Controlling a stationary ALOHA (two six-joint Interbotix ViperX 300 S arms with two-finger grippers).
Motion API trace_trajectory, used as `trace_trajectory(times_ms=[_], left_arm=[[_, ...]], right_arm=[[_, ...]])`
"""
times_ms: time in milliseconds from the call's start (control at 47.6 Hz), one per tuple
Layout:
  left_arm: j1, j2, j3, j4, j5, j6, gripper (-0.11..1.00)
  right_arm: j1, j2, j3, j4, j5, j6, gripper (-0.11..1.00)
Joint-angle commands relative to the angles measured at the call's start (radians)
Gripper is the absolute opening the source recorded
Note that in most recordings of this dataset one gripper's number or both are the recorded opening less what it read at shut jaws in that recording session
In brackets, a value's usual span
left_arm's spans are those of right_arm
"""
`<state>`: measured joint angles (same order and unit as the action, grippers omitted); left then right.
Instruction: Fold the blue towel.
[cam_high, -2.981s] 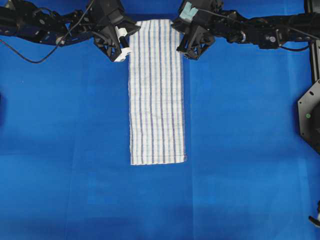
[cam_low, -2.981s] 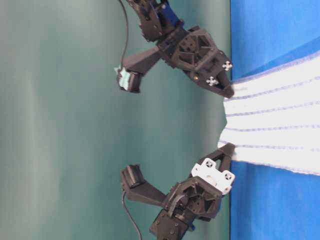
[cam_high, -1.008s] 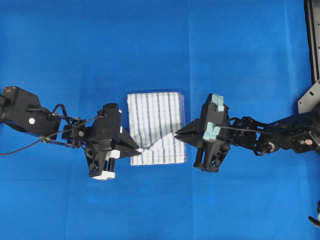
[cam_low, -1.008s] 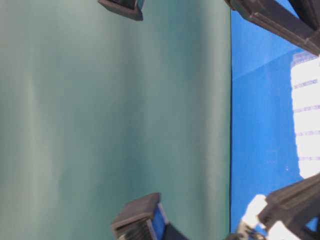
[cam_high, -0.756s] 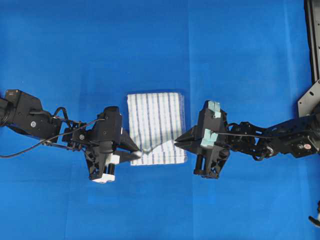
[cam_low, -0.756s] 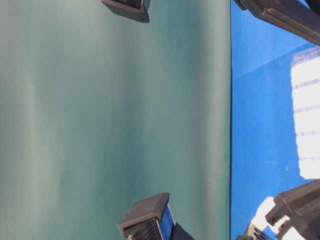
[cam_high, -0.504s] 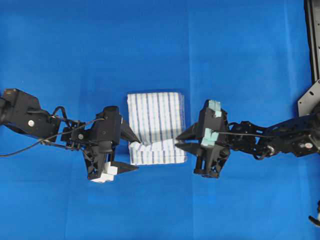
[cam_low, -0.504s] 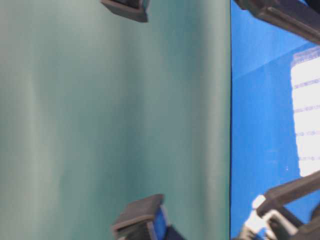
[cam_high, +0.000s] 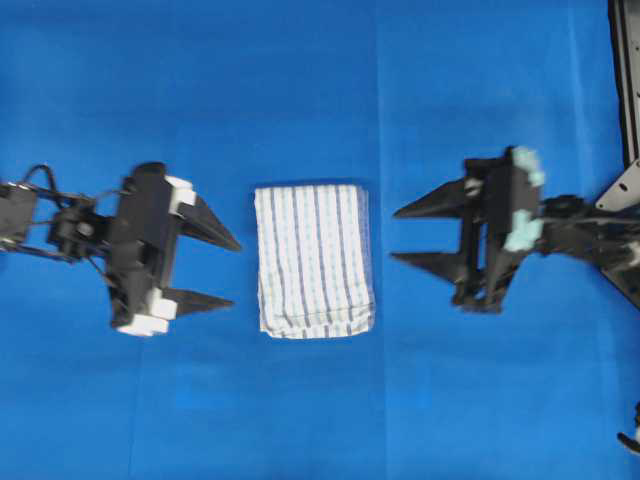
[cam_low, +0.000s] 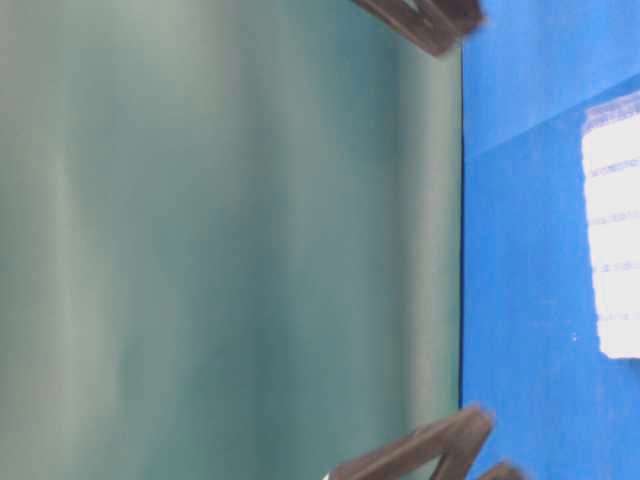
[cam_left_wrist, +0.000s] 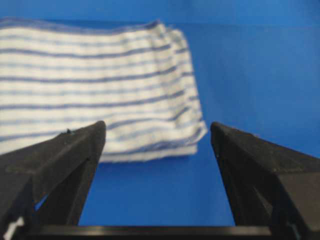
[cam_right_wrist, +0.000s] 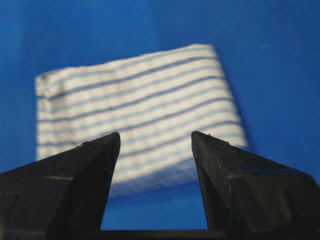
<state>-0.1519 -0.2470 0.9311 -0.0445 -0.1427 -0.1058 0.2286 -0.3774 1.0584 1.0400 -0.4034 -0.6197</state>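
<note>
I see the blue towel (cam_high: 315, 260) lying folded into a compact, roughly rectangular stack at the middle of the overhead view, flat on the surface. It is white woven cloth with thin dark-blue and pale-blue stripes running lengthwise, far to near. Its far edge looks straight and tidy; the near edge shows stacked layers, slightly rounded at the corners. From the left wrist view the towel (cam_left_wrist: 95, 85) shows layered edges at one corner. In the right wrist view the cloth (cam_right_wrist: 135, 110) looks blurred.
</note>
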Motion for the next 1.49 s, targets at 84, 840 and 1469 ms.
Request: trace_trajectory(times_ms=[84, 840, 1469], left_arm=[[0.043, -0.126, 0.107, 0.002, -0.058, 0.015, 0.8], [0.087, -0.692, 0.537, 0.002, -0.17, 0.133, 0.79], [0.135, -0.782, 0.566, 0.005, -0.132, 0.152, 0.79]], right_arm=[[-0.02, -0.19, 0.089, -0.003, -0.008, -0.058, 0.89], [-0.02, -0.471, 0.357, 0.003, -0.028, -0.112, 0.89], [-0.021, -0.471, 0.36, 0.005, -0.078, -0.114, 0.87]])
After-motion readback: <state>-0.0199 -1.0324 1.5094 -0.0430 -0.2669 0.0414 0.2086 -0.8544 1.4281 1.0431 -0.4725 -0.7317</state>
